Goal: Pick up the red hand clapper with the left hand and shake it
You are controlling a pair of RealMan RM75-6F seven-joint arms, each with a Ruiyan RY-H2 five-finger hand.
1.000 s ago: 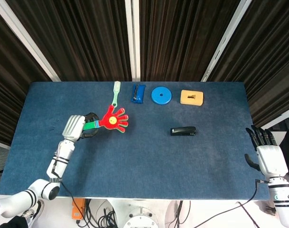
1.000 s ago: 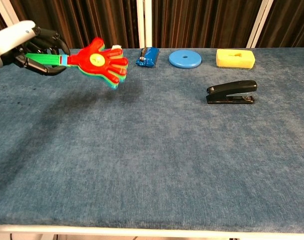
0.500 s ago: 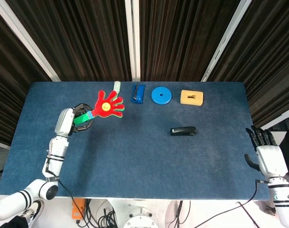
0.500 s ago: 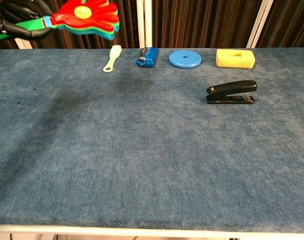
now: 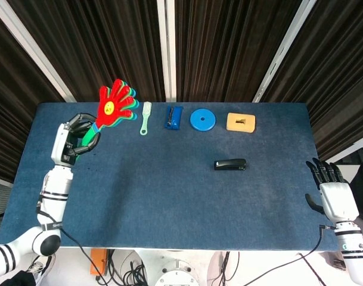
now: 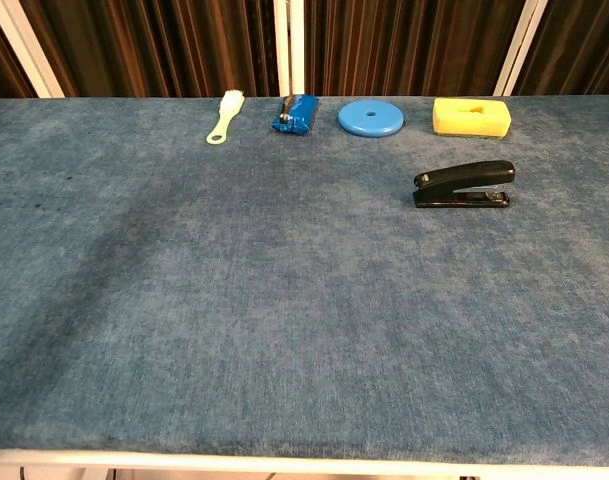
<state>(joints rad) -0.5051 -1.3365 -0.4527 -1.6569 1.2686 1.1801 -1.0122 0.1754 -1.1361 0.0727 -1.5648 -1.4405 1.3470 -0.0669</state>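
My left hand [image 5: 71,143] wraps its fingers [image 5: 80,121] around the green handle of the red hand clapper [image 5: 114,105], lifted off the tabletop [image 5: 169,196] at its far-left corner. My right hand [image 5: 336,193] hangs empty, fingers spread.

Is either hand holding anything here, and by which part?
The left hand grips the red hand-shaped plastic clapper by its green handle; the right hand holds nothing.

A black stapler [image 6: 464,185] lies on the blue table [image 6: 284,330]. Behind it run a yellow block [image 6: 471,117], blue disc [image 6: 371,117], blue packet [image 6: 296,113] and pale green brush [image 6: 224,118].
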